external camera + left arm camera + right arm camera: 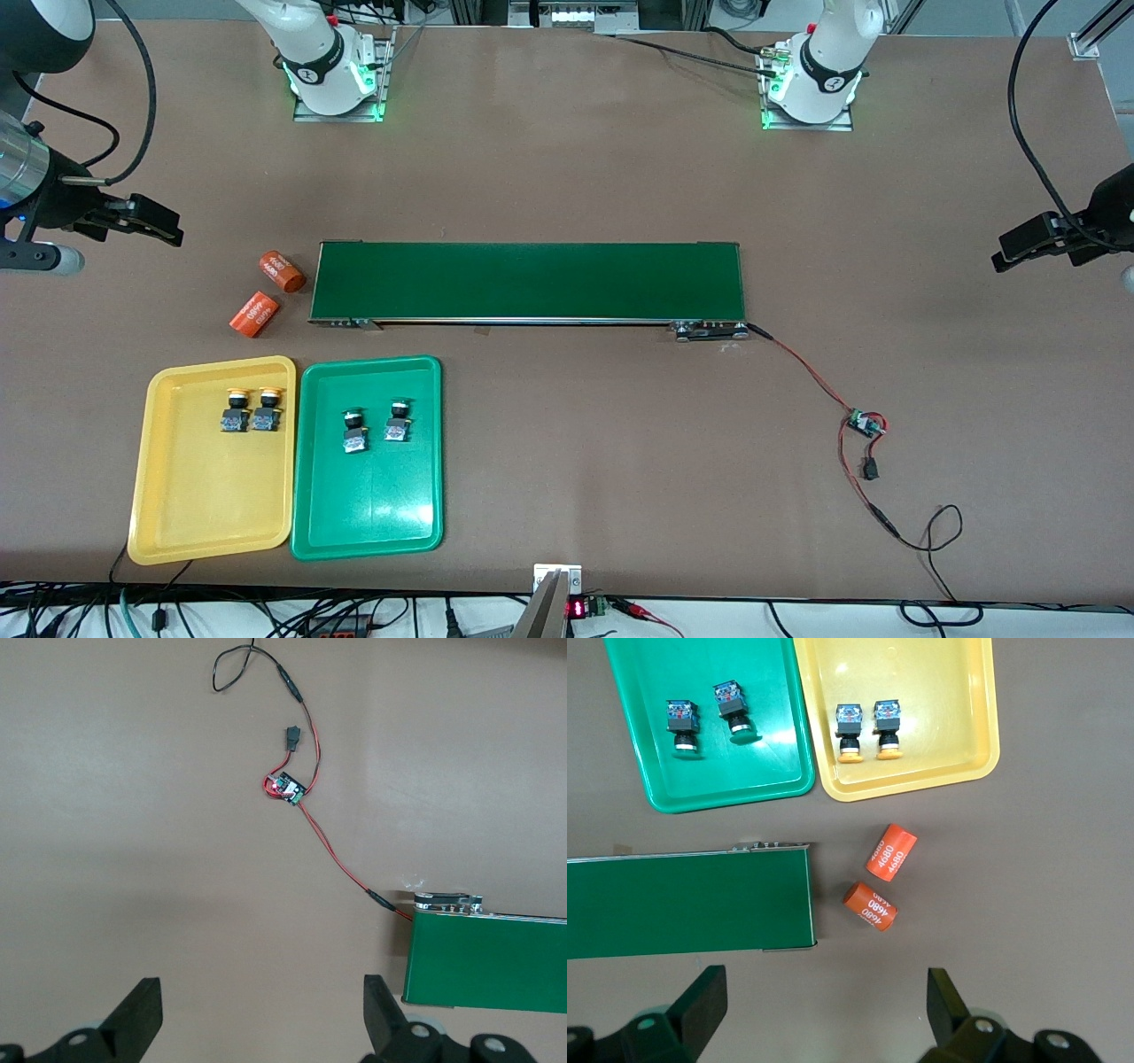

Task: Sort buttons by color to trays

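Two yellow-capped buttons [236, 410] [267, 409] lie side by side in the yellow tray [208, 496]. Two green-capped buttons [354, 431] [399, 421] lie in the green tray [372, 505] beside it. In the right wrist view the yellow pair [849, 726] [887, 724] and the green pair [683, 722] [733, 707] show in their trays [921, 784] [726, 793]. My right gripper [151, 221] [826, 1005] is open and empty over bare table at the right arm's end. My left gripper [1032, 239] [263, 1014] is open and empty over bare table at the left arm's end.
A long dark-green conveyor belt [529, 282] [487, 961] [687, 904] lies across the middle. Two orange cylinders [282, 271] [255, 314] lie at its end toward the right arm. A red-black wire with a small circuit board [864, 424] [288, 788] trails from its other end.
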`<state>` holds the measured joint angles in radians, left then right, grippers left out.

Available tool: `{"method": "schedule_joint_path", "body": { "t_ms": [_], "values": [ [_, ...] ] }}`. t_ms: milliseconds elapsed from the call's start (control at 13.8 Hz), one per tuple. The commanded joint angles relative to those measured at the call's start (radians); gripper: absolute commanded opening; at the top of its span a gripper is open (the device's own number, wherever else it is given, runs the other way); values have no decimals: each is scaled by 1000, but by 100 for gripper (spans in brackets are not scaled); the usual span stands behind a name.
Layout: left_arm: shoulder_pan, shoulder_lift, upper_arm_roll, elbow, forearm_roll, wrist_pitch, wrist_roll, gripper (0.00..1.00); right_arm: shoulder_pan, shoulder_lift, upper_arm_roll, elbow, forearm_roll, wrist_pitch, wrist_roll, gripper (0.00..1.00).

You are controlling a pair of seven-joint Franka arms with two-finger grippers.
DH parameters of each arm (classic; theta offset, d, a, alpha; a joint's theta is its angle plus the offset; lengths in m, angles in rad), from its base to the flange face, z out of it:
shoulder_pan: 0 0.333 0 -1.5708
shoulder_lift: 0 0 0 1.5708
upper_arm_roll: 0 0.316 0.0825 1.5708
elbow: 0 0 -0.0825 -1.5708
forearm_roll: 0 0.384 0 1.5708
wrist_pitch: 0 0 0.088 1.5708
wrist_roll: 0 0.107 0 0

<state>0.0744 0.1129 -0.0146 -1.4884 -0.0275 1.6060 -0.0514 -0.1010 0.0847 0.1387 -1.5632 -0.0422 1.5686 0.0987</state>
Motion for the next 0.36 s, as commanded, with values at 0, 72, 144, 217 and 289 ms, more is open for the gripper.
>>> {"method": "schedule_joint_path", "body": {
  "t_ms": [0, 72, 144, 217, 289],
  "values": [
    [1, -19, -2, -16, 15, 3, 19, 100, -13, -19, 1, -9, 18, -9, 9, 100],
    [1, -19, -2, -16, 17, 3, 19, 100, -13, -19, 1, -9, 18, -9, 9, 100],
    [1, -19, -2, -16, 17, 3, 19, 100, -13, -19, 2, -9, 18, -9, 7, 100],
    [1, -21, -2, -16, 17, 3, 19, 100, -13, -19, 2, -9, 18, -9, 7, 100],
    [1, -21, -2, -16, 17, 3, 19, 100, -13, -19, 2, -9, 18, -4, 7, 100]
  ]
}}
